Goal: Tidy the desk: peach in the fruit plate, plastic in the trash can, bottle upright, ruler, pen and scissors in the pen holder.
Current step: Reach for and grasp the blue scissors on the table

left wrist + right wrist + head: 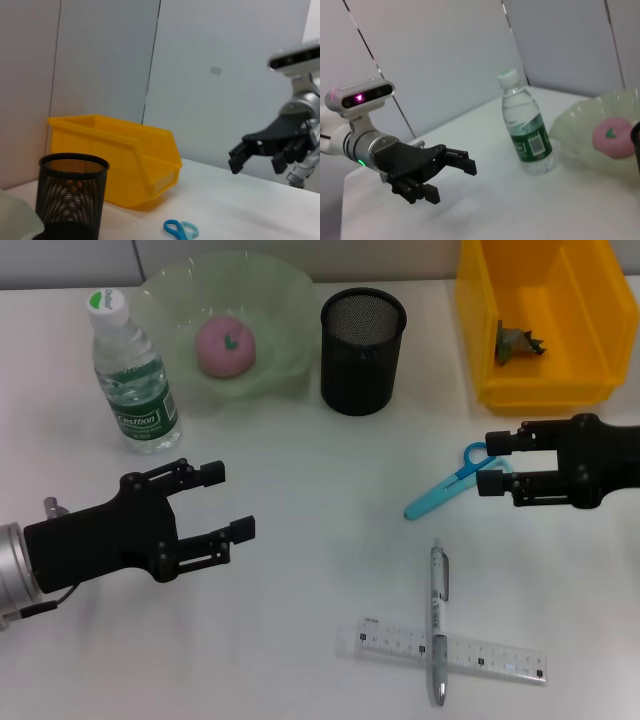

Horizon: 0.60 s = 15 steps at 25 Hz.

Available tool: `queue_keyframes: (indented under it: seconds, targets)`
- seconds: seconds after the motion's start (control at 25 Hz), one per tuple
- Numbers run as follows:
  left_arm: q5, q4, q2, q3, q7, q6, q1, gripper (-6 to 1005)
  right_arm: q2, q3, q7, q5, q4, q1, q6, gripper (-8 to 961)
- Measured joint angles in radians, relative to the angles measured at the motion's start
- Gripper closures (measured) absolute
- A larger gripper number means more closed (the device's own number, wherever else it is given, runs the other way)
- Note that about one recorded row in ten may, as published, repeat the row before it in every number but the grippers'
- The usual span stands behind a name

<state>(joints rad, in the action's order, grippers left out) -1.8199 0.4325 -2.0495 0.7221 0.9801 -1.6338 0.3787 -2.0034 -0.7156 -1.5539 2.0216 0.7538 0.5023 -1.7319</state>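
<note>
A pink peach [226, 345] lies in the green fruit plate [290, 300]. The water bottle [131, 375] stands upright beside it. The black mesh pen holder [362, 351] is empty. The yellow trash bin [590, 330] holds crumpled plastic [517, 343]. Blue scissors [447, 484] lie on the table; my right gripper [492, 461] is open right above their handles. A silver pen [438, 622] lies across a clear ruler [470, 651] at the front. My left gripper [228, 502] is open and empty at the front left. The peach [612, 136], plate [570, 127] and bottle [525, 127] show in the right wrist view.
The white table [300, 500] bears everything. The left wrist view shows the pen holder [70, 197], the yellow bin [125, 160], the scissors' handles [181, 229] and the right gripper [257, 159] beyond. A wall stands behind the table.
</note>
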Motion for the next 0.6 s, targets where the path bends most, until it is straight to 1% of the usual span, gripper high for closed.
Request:
queue_keyframes:
  seconds: [0.04,0.08,0.12,0.16,0.2,0.28,0.32,0.36,0.4,0.44,0.48,0.52,0.56,0.6]
  targets:
    - [0.000,0.000,-0.003,0.005,-0.003,0.000,0.001,220,0.001,0.001,-0.095,0.044,0.064,0.026,-0.022,282]
    - [0.000,0.000,-0.003,0.005,-0.003,0.000,0.001,220,0.001,0.001,-0.095,0.044,0.064,0.026,-0.022,282]
    - [-0.001,-0.001,-0.005,0.006,-0.004,0.000,0.000,220,0.002,0.001,-0.173,0.097,0.112,0.057,-0.034,282]
    - [-0.001,-0.001,-0.005,0.006,-0.004,0.000,0.000,220,0.002,0.001,-0.173,0.097,0.112,0.057,-0.034,282]
    - [-0.001,-0.001,-0.006,0.006,-0.004,0.000,0.000,220,0.002,0.001,-0.208,0.127,0.131,0.072,-0.039,282]
    - [-0.001,-0.001,-0.006,0.007,-0.005,0.000,-0.001,220,0.006,0.000,-0.298,0.210,0.158,0.121,-0.047,282]
    - [-0.001,-0.001,-0.006,0.007,-0.005,-0.001,-0.001,220,0.011,-0.003,-0.359,0.281,0.168,0.173,-0.055,282]
    - [-0.001,-0.001,-0.006,0.007,-0.005,-0.001,-0.001,220,0.011,-0.003,-0.359,0.281,0.168,0.173,-0.055,282]
    - [-0.001,-0.001,-0.006,0.007,-0.005,-0.002,-0.001,220,0.012,-0.009,-0.384,0.315,0.171,0.197,-0.058,282]
    - [-0.001,-0.001,-0.006,0.007,-0.006,-0.002,0.000,220,0.013,-0.045,-0.438,0.374,0.176,0.240,-0.057,281]
    - [-0.001,-0.001,-0.006,0.007,-0.006,-0.002,0.000,220,0.013,-0.045,-0.438,0.374,0.176,0.240,-0.057,281]
    - [-0.001,-0.002,-0.007,0.008,-0.006,-0.002,0.000,220,0.013,-0.096,-0.501,0.425,0.178,0.280,-0.041,281]
    - [-0.001,-0.002,-0.007,0.008,-0.006,-0.002,0.000,220,0.013,-0.096,-0.501,0.425,0.178,0.280,-0.041,281]
    - [-0.001,-0.002,-0.008,0.008,-0.006,-0.002,0.000,219,0.013,-0.123,-0.531,0.451,0.178,0.299,-0.030,281]
